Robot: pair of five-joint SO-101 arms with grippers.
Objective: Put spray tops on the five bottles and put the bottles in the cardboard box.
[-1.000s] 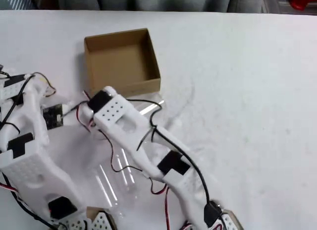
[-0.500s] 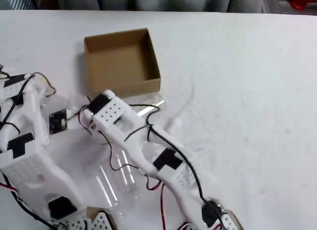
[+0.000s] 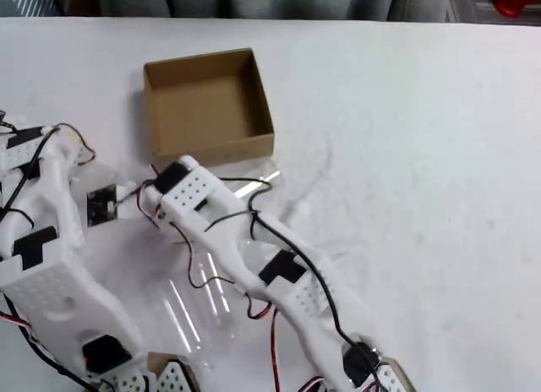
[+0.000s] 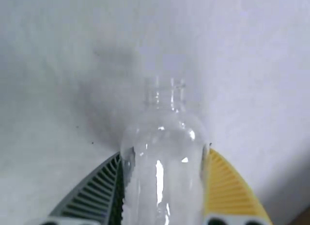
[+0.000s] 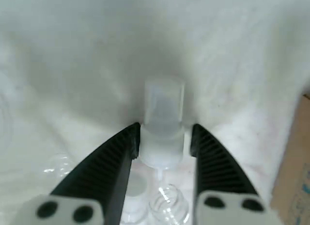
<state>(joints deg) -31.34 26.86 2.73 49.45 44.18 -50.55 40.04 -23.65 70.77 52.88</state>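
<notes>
My left gripper [image 4: 162,186], with one grey and one yellow finger, is shut on a clear bottle [image 4: 164,147] whose open neck points away over the white table. My right gripper [image 5: 163,137], with black fingers, is shut on a translucent white spray top [image 5: 163,123] just above the table. In the high view the brown cardboard box [image 3: 207,105] stands open, and the right arm [image 3: 211,215] lies across the middle just in front of it. Clear bottles [image 3: 199,303] lie between the two arms.
Open bottle necks [image 5: 169,200] lie under my right gripper, and a box wall [image 5: 295,162] shows beside it. Another clear bottle [image 3: 254,185] lies in front of the box. The left arm [image 3: 51,265] fills the near left corner. The table's right half is bare.
The right arm has shifted slightly to the left and lower. The left arm has not moved.
</notes>
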